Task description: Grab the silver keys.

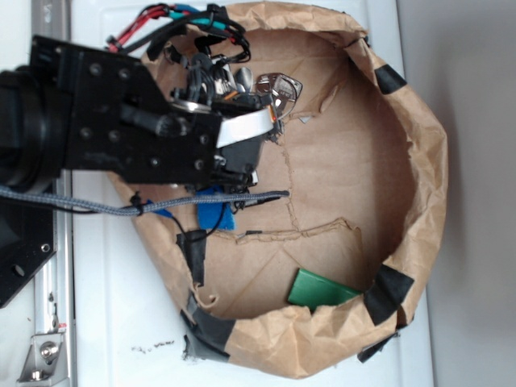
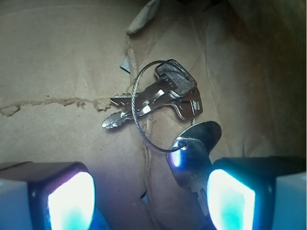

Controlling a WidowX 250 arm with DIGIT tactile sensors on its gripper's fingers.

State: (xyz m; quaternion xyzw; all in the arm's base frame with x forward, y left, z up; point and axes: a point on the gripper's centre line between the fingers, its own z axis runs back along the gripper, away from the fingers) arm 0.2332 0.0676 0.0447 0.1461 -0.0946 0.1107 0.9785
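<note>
A white surface [image 1: 105, 314] carries a shallow basin of crumpled brown paper [image 1: 419, 201], its rolled rim patched with black tape [image 1: 385, 292]. The basin floor is torn brown paper with ragged seams. Lying directly on that floor: the keys [image 2: 165, 103] on a thin wire ring near the far wall, a green card [image 1: 318, 290] near the taped rim, and a blue piece [image 1: 214, 214] partly hidden under the arm. A metal rail [image 1: 52, 282] runs along the surface's edge beside the basin.
</note>
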